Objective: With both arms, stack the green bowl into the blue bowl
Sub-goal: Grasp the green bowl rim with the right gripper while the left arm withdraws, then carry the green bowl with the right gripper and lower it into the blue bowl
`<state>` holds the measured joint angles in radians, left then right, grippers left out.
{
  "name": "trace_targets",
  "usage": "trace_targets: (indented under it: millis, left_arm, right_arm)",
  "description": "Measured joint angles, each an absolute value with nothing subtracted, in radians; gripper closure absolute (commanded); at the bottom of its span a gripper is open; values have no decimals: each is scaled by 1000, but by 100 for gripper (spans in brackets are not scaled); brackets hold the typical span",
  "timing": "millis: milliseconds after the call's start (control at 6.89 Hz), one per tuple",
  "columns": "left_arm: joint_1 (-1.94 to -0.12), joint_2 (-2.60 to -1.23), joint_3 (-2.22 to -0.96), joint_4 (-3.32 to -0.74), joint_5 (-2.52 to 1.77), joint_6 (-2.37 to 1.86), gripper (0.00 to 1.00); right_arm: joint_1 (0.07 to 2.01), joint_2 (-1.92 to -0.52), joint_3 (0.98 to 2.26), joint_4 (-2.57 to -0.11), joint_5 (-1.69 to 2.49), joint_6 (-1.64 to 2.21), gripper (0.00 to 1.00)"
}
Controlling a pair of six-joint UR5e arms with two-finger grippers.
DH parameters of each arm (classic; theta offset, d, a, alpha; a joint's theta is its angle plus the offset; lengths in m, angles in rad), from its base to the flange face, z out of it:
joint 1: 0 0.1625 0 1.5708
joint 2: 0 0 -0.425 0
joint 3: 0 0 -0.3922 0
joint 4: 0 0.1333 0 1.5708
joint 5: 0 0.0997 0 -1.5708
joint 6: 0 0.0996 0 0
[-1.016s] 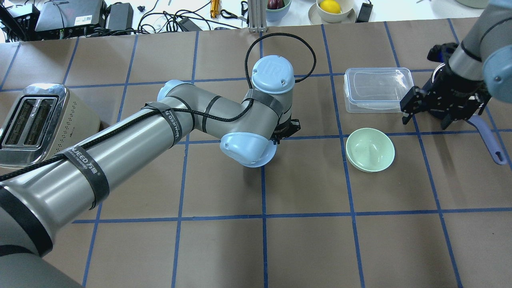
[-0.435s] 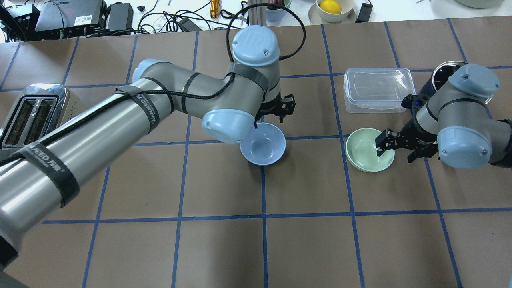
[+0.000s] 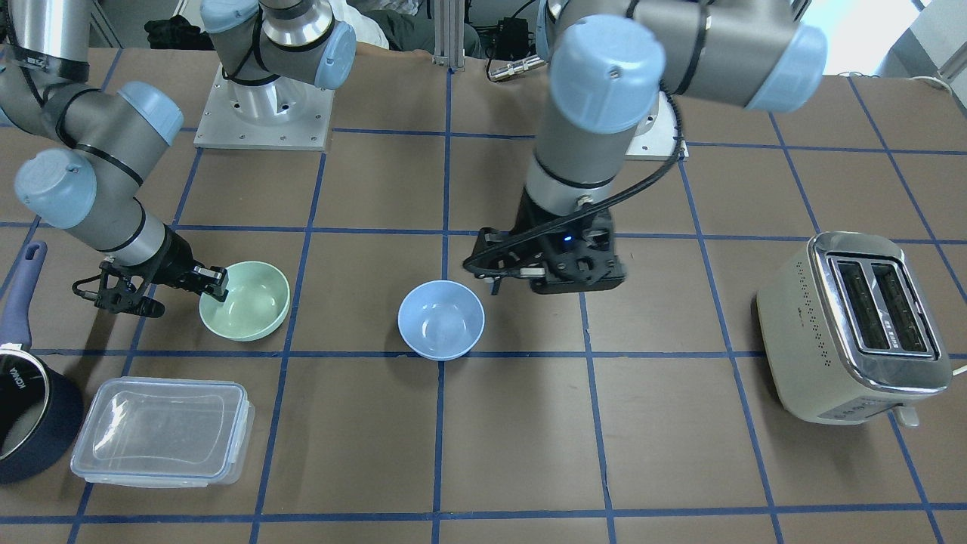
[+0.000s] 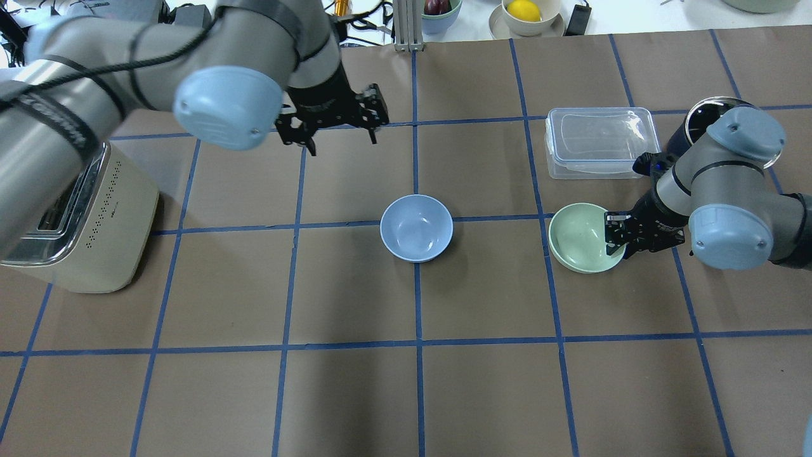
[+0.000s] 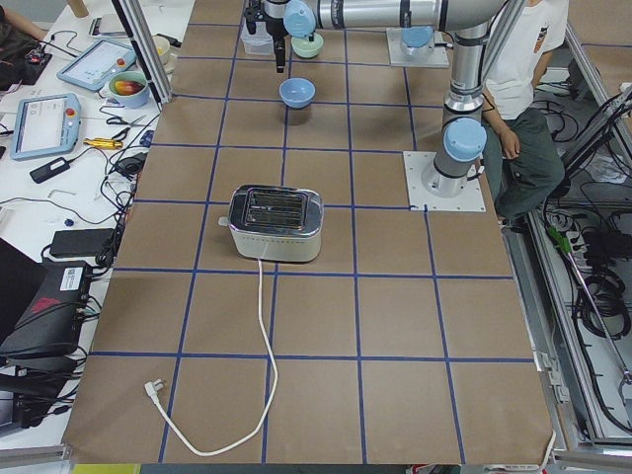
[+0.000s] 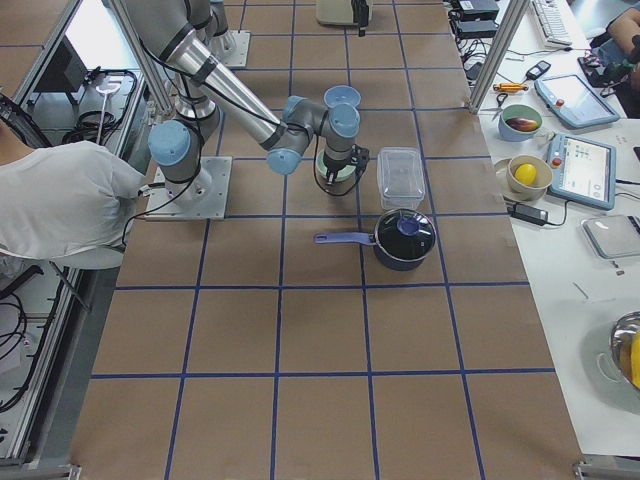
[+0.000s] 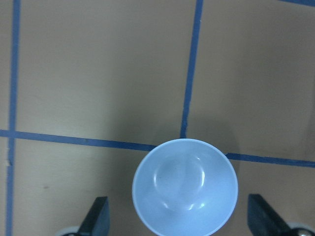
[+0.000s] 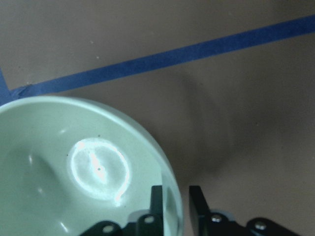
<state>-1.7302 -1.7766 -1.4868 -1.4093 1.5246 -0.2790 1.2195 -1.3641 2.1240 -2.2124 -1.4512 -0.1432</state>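
Observation:
The pale blue bowl (image 4: 417, 228) stands upright and empty on the table's middle; it also shows in the front view (image 3: 441, 319) and the left wrist view (image 7: 185, 187). My left gripper (image 4: 339, 136) is open and empty, raised well above the table, behind and to the left of that bowl; its fingers (image 7: 96, 216) spread wide. The mint-green bowl (image 4: 583, 238) sits to the right (image 3: 245, 300). My right gripper (image 4: 618, 236) is closing on its right rim, one finger (image 8: 156, 201) inside and one outside the bowl (image 8: 74, 167).
A cream toaster (image 4: 76, 216) stands at the left. A clear lidded container (image 4: 599, 143) lies just behind the green bowl. A navy saucepan (image 3: 30, 415) stands beside it, partly hidden by my right arm in the overhead view. Cables and dishes lie beyond the far edge.
My left arm rose off the blue bowl and swung back and left, gripper open. My right arm came down to the green bowl and its fingers are closing on the rim.

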Motion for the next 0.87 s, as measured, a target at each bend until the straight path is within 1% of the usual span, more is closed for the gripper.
trace_targets:
  millis: [290,435,581,871]
  left_arm:
    - [-1611,-1638,-1472,-1617,1555,-28,2]
    - [-1572,-1589,-1473,-1649,1561,28,2]
    - [-1549,-1572,-1476,-1622,1562,51,1]
    - [-1537,-1588,-1489,-1524,1565,64,0]
  right_arm:
    - [1225,-1370,2074,-2186,-1396,-142,100]
    - [1240,-1373,2025,-2135,-1319,-126,100]
    - [1282,-1374,1969,-2073,-1252,-83,100]
    - [1460,-1370,1889,-2027,-1207,114,100]
